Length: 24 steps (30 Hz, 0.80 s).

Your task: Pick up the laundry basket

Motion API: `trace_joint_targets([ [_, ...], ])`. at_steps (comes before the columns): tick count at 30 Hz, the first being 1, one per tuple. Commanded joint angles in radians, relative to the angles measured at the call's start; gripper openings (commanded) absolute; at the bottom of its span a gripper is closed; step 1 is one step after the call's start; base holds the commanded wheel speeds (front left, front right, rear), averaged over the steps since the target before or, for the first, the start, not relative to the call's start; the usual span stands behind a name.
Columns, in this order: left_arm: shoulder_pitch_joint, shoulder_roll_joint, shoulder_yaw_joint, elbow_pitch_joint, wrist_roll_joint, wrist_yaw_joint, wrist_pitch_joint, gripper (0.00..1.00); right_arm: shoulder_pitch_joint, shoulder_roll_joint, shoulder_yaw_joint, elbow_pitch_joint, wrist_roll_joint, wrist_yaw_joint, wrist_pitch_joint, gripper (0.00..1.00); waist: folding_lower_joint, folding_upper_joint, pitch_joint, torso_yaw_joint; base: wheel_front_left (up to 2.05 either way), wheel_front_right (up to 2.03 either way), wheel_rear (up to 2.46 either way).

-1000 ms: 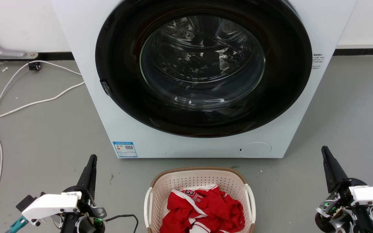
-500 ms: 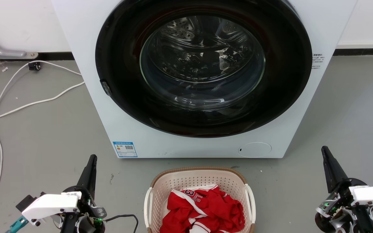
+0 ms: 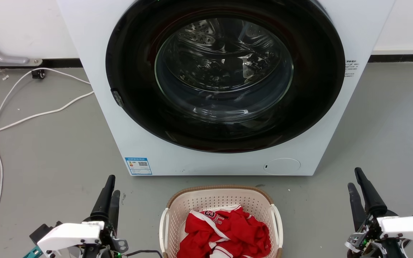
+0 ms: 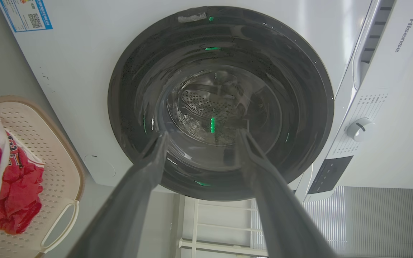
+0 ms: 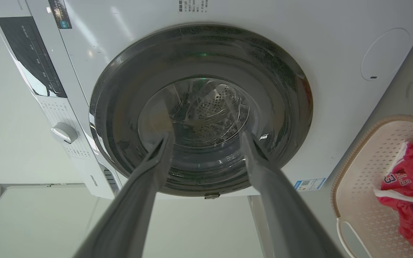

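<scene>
White front-loading washing machine [image 3: 95, 53] stands on the grey floor [image 3: 48, 150]. Just in front of it sits the cream laundry basket [image 3: 206, 204], between the two grippers and touching neither. A red jersey [image 3: 224, 233] lies heaped inside. The left gripper [image 3: 113, 185] and right gripper [image 3: 353, 178] hover either side, fingers parted, each holding nothing.
</scene>
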Motion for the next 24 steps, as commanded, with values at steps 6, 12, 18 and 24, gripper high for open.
trace_joint_targets([
  [6,-0.021,0.005,-0.027,-0.03,0.112,-0.001,-0.031,1.0,-0.008,-0.007,0.016,-0.039,-0.127,0.0,-0.031,1.0,0.0,0.0,-0.003,0.003,0.0,0.0,0.0],
  [12,-0.017,0.003,-0.039,-0.052,0.256,-0.001,-0.057,1.0,0.002,-0.006,0.022,-0.061,-0.3,0.0,-0.058,1.0,0.0,0.0,-0.006,0.005,0.0,0.0,0.0],
  [18,-0.012,0.003,-0.048,-0.067,0.395,0.004,-0.082,1.0,0.01,-0.004,0.028,-0.079,-0.466,0.0,-0.082,1.0,0.0,0.0,-0.007,0.005,0.0,0.0,0.0],
  [24,-0.012,0.003,-0.065,-0.075,0.523,0.013,-0.105,1.0,0.012,-0.003,0.045,-0.085,-0.613,0.0,-0.094,1.0,0.0,0.0,-0.008,0.005,0.0,0.0,0.0],
])
